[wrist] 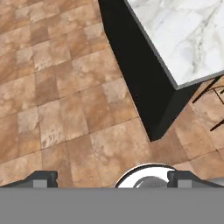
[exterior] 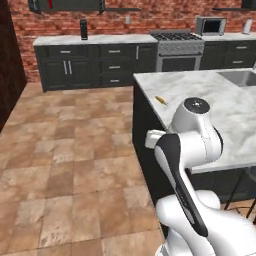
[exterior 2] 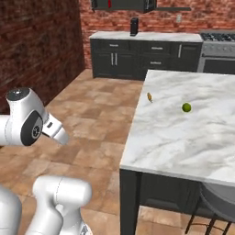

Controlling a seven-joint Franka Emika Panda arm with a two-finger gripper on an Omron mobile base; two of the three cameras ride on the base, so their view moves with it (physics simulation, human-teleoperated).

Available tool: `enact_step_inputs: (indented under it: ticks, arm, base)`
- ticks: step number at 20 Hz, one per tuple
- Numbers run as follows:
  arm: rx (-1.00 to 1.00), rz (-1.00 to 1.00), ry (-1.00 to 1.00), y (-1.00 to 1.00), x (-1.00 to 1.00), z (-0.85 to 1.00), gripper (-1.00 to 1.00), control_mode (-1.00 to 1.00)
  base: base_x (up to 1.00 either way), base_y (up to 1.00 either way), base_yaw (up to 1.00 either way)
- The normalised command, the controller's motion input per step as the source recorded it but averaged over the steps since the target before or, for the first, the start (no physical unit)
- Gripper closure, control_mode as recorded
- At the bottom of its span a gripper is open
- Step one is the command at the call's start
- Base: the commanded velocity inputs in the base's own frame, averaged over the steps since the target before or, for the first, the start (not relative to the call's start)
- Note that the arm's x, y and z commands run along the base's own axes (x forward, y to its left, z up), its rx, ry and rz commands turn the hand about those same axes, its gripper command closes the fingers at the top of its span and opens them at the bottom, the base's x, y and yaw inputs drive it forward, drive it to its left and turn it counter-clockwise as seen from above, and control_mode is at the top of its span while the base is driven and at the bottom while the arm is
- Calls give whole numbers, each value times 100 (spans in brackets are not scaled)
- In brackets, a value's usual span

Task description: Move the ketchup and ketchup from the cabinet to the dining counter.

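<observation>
The dining counter is the large veined marble island on my right, with a steel sink at its far end. Far across the room a black cabinet hangs on the brick wall. A small bright red shape sits inside it and also appears in the right base view; it is too small to tell whether it is a ketchup. My gripper points down at the tiled floor beside the island's dark corner. Its fingertips stand wide apart and open, with nothing between them.
On the island lie a small orange thing and a green lime. A stool stands under the island's near edge. Black base cabinets, a stove and a microwave line the far wall. Open tiled floor stretches left.
</observation>
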Motion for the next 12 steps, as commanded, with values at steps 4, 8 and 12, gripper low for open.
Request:
enact_step_inputs:
  ticks: [4,8,12]
  arm:
    - [0,0,0,0,0,0,-100,100]
    - [0,0,0,0,0,0,-100,100]
    - [0,0,0,0,0,0,-100,100]
  base:
    - [48,83,0]
    - [62,73,-1]
    - [80,49,-11]
